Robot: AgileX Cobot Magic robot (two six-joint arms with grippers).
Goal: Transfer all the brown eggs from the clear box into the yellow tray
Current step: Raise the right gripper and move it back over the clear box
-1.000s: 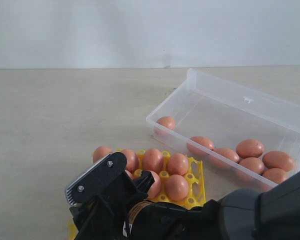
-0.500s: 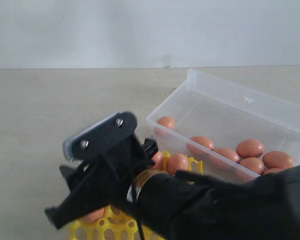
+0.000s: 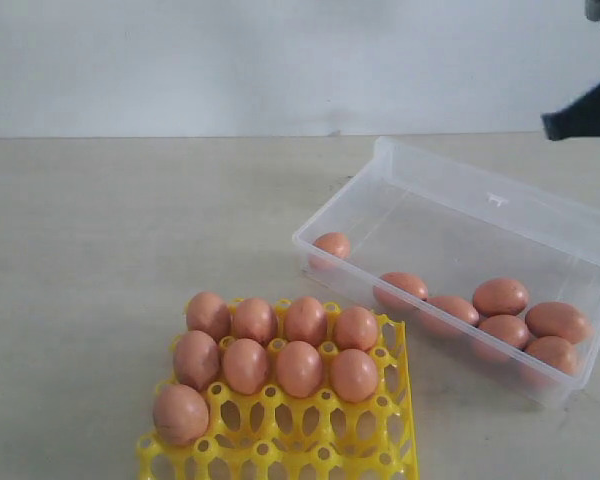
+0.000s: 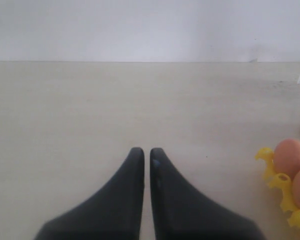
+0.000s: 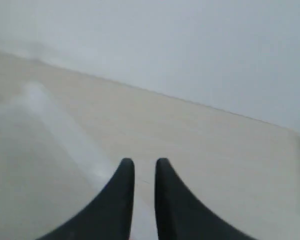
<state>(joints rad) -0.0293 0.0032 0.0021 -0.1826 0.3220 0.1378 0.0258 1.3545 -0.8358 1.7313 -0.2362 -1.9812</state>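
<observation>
Exterior view shows us nine brown eggs (image 3: 300, 368) seated one per cup in the yellow tray (image 3: 395, 400) toward the table's (image 3: 130, 230) near edge, probably packed row by row so none rolls. Seven more lie loose in the clear box (image 3: 480, 195) toward the right edge. We see the left tool (image 4: 146, 151) clenched and empty beside the tray, and the right tool (image 5: 144, 162) nearly clenched on nothing, raised near the box.
</observation>
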